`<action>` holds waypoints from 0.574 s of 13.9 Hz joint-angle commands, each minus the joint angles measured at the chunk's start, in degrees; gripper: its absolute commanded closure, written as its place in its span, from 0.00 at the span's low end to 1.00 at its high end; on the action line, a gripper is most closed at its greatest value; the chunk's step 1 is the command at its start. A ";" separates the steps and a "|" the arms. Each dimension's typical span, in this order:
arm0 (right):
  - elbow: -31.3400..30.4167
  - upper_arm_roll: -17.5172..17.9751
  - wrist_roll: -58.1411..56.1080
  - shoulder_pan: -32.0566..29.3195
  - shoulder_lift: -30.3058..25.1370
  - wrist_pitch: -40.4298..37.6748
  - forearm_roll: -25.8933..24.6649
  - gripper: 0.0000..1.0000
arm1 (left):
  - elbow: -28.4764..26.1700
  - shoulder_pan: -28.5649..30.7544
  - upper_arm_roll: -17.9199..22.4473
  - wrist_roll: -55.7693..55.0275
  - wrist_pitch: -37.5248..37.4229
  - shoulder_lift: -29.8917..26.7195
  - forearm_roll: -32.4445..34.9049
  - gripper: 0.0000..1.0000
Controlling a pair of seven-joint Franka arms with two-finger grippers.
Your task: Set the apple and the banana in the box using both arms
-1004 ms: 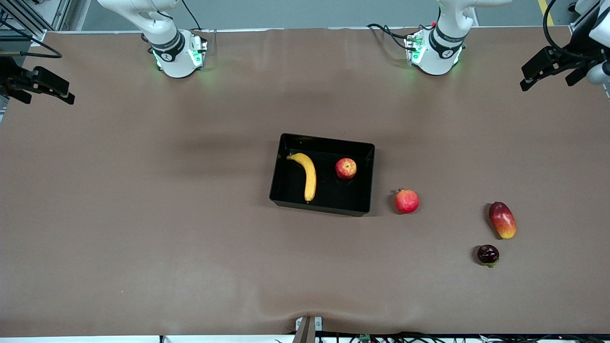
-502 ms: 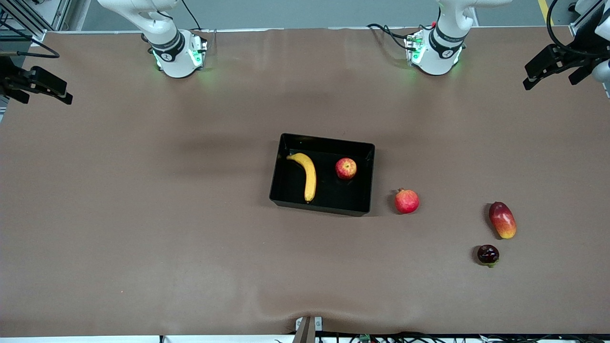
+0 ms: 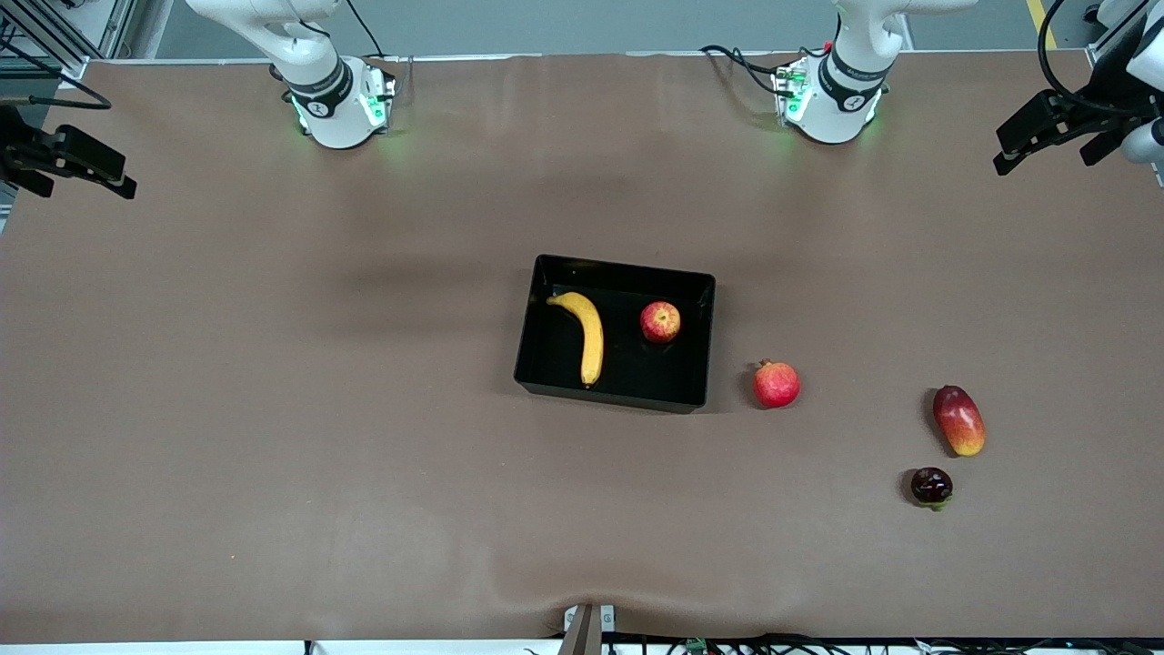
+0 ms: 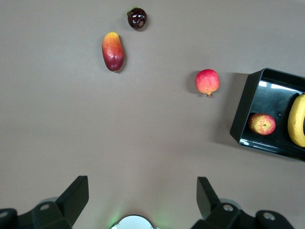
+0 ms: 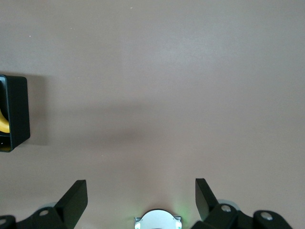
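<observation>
The black box (image 3: 623, 267) sits mid-table. In it lie the yellow banana (image 3: 589, 335) and, toward the left arm's end, the red apple (image 3: 660, 321). My left gripper (image 3: 1041, 156) hangs open and empty high over the table edge at the left arm's end. My right gripper (image 3: 86, 186) hangs open and empty over the edge at the right arm's end. The left wrist view shows the left gripper (image 4: 142, 183) over bare table, with the box (image 4: 243, 114), apple (image 4: 261, 124) and banana (image 4: 296, 120) far off. The right gripper (image 5: 141, 186) sees a box corner (image 5: 16, 112).
A pinkish-red crowned fruit (image 3: 776, 384) lies beside the box toward the left arm's end. Farther that way lie a red-and-yellow mango (image 3: 959, 420) and a dark round fruit (image 3: 931, 486), both nearer the front camera. Arm bases (image 3: 341, 109) (image 3: 829, 102) stand along the table's back edge.
The right gripper has stayed practically still. The left gripper has barely shifted. Box and fruits lie as before.
</observation>
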 commanded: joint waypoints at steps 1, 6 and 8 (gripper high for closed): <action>0.44 -0.32 -0.15 0.25 -0.41 -0.71 -0.70 0.00 | 1.52 -0.35 0.28 0.64 -1.41 0.51 -0.08 0.00; 0.44 -0.40 0.12 0.16 -0.41 -0.97 -0.61 0.00 | 1.61 -0.52 0.19 0.64 -1.59 0.69 -0.08 0.00; 0.53 -0.40 0.03 0.25 -0.41 -0.97 -0.70 0.00 | 1.61 -0.53 0.19 0.64 -1.59 0.86 -0.08 0.00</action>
